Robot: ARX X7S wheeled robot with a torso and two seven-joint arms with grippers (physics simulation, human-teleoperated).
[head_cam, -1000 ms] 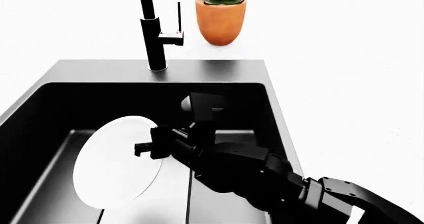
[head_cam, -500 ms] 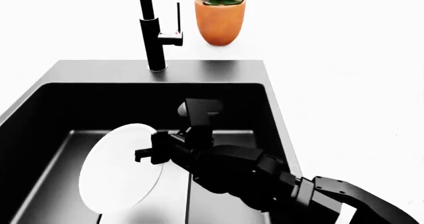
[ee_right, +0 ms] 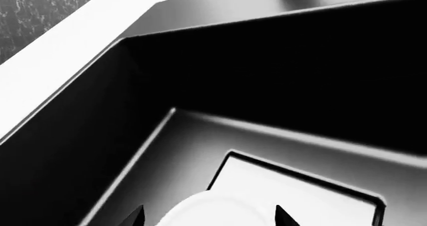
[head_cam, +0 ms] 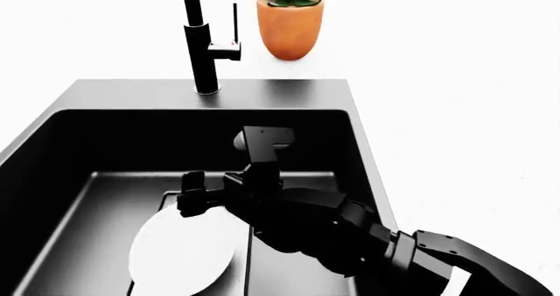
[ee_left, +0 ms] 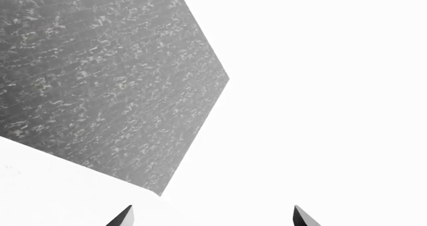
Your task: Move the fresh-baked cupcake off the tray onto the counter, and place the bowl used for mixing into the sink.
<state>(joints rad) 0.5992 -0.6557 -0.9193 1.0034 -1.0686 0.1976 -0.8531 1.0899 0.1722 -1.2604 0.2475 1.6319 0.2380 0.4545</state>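
Note:
The white bowl (head_cam: 182, 251) lies low on the floor of the black sink (head_cam: 262, 92), partly over the drain plate (ee_right: 313, 185). My right gripper (head_cam: 190, 192) hangs open just above the bowl's far rim, with nothing between its fingers. In the right wrist view the bowl (ee_right: 220, 210) shows beyond the spread tips of that gripper (ee_right: 210, 217). My left gripper (ee_left: 213, 217) is open and empty over the white counter (ee_left: 320, 85) and does not show in the head view. The cupcake and the tray are out of view.
A tall black faucet (head_cam: 199, 40) stands at the sink's back rim, with an orange plant pot (head_cam: 292, 27) to its right. White counter (head_cam: 455, 112) runs along the sink's right side. Grey speckled floor (ee_left: 100, 75) lies past the counter's corner.
The bowl was standing tilted at my right gripper's fingers; now it has dropped flatter onto the sink floor, and the gripper is open above it.

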